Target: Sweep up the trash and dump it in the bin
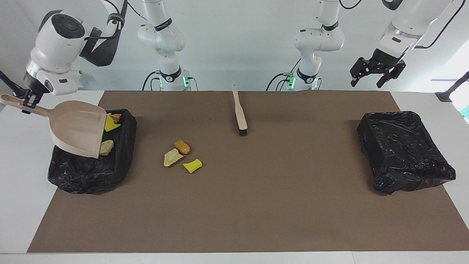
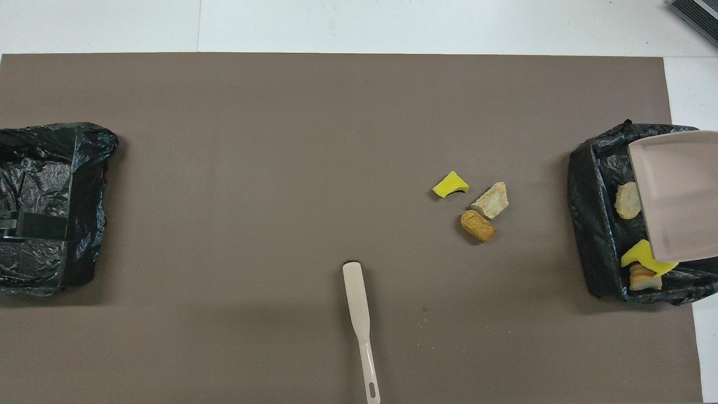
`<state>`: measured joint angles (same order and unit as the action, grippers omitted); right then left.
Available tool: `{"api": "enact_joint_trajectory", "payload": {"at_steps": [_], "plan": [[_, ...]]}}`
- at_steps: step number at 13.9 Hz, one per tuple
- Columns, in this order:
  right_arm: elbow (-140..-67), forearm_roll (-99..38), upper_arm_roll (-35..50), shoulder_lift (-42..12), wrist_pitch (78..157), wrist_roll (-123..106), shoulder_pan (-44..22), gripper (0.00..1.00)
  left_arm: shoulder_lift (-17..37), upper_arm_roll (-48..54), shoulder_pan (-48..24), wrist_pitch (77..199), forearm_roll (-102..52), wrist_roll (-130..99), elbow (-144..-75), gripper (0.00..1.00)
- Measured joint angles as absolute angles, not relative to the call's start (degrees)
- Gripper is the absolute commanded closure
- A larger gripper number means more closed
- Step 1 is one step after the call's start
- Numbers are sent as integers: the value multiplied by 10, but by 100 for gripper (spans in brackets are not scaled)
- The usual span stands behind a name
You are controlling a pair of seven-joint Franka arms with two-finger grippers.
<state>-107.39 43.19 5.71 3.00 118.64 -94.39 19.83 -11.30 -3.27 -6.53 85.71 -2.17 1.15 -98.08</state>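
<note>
Right gripper (image 1: 27, 104) is clamped on the handle of the beige plastic dustpan (image 1: 78, 128), held in the air over the black-bag-lined bin (image 1: 121, 161) at the right arm's end of the table. Pan tilts mouth-down toward the bin and hides part of its inside in both views.

Trash in that bin, as far as it shows: a yellow sponge wedge (image 1: 110, 124), a striped tan-orange bread-like chunk (image 1: 116, 117) nearer the robots, and a pale tan chunk (image 1: 107, 147) farther from them. Anything else under the pan cannot be made out.

Three scraps lie loose on the brown table mat (image 1: 256, 205), near the bin but apart from it: an orange-brown bread-like chunk (image 1: 182, 146), a pale tan chunk (image 1: 172, 157) just beside it, and a small yellow sponge piece (image 1: 192, 166) farthest from the robots. The two chunks look close to touching; contact cannot be told.

Long beige brush with dark bristles (image 1: 240, 110) lies flat on the mat mid-table, nearer the robots than the loose scraps, well apart from them, nothing gripping it.

Left gripper (image 1: 376, 69) hangs high in the air at the left arm's end, fingers spread wide, empty. Second black-bag-lined bin (image 1: 403, 154) sits at that end; no scraps visible in it.
</note>
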Motion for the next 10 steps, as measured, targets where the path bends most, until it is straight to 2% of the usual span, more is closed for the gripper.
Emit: {"api": "enact_joint_trajectory", "payload": {"at_steps": [4, 10], "plan": [[-1074, 346, 61, 28, 1162, -912, 176, 100, -113, -31, -65, 822, -10, 11, -968, 0], [-1075, 248, 63, 9, 1104, -695, 123, 100, -113, -32, -65, 822, -10, 10, -966, 0]]}}
